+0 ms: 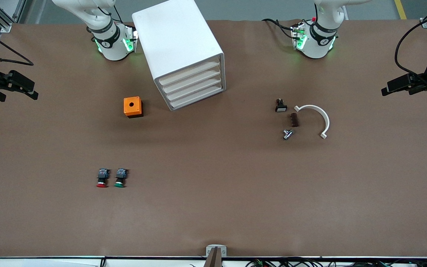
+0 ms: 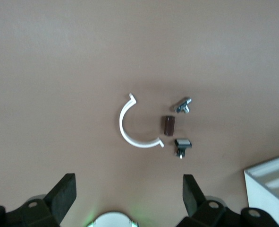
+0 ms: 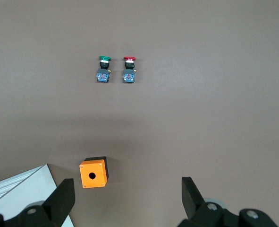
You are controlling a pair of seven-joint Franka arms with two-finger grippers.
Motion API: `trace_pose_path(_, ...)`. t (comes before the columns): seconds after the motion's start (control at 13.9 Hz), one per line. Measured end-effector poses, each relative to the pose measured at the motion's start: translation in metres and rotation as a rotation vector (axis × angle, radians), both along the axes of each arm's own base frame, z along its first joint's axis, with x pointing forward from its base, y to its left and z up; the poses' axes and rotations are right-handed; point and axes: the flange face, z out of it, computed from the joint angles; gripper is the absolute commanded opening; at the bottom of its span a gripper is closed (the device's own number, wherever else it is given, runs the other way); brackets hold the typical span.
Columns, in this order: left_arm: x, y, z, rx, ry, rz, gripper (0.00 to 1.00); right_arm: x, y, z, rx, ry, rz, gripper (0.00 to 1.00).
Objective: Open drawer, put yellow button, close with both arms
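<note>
None of the three steps is showing as done, judging by how things are lying. From the left wrist view, the left gripper [image 2: 130,194] is hanging high over the table with its fingers [image 2: 63,194] spread wide and holding nothing. Well ahead of the fingertips a white curved clip [image 2: 132,127], a brown block [image 2: 169,125], a small metal part [image 2: 182,105] and a black part with a pale cap [image 2: 181,144] are lying close together, and a corner of the cabinet [image 2: 271,182] is showing off to one finger's side. From the right wrist view, the right gripper [image 3: 127,196] is likewise hanging high, fingers [image 3: 61,201] spread and empty; an orange-yellow box is sitting just ahead of the gap between them, with the green button [image 3: 103,69] and red button [image 3: 129,70] well ahead. From the front view, all four trays are sitting flush, so the drawer [image 1: 195,87] is shut and well apart from both pairs of fingers. The yellow button cannot be made out for certain in any view, so its place cannot be told. Opening, loading and closing all seem to be waiting.
</note>
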Motion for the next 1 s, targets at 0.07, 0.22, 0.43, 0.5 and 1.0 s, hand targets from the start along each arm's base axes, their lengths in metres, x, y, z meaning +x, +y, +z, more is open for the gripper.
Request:
trace_pose_path(0.07, -0.001, -0.006, -0.001, 0.006, -0.021, -0.002, 0.99, 0.0, 0.0, 0.0, 0.001, 0.0, 0.0, 1.0)
trace_pose_path(0.22, 0.002, -0.015, 0.0, 0.015, -0.057, -0.004, 0.99, 0.0, 0.0, 0.0, 0.001, 0.0, 0.0, 1.0)
trace_pose_path(0.43, 0.006, -0.024, 0.012, 0.02, -0.094, 0.022, 0.99, 0.0, 0.0, 0.0, 0.001, 0.001, -0.001, 1.0)
trace_pose_path(0.5, 0.007, -0.029, 0.018, 0.022, -0.104, 0.036, 0.99, 0.0, -0.001, 0.0, 0.001, 0.002, -0.001, 1.0)
trace_pose_path(1.0, 0.015, -0.053, 0.047, 0.111, -0.172, -0.001, 0.99, -0.001, -0.001, 0.0, 0.001, 0.004, -0.001, 1.0)
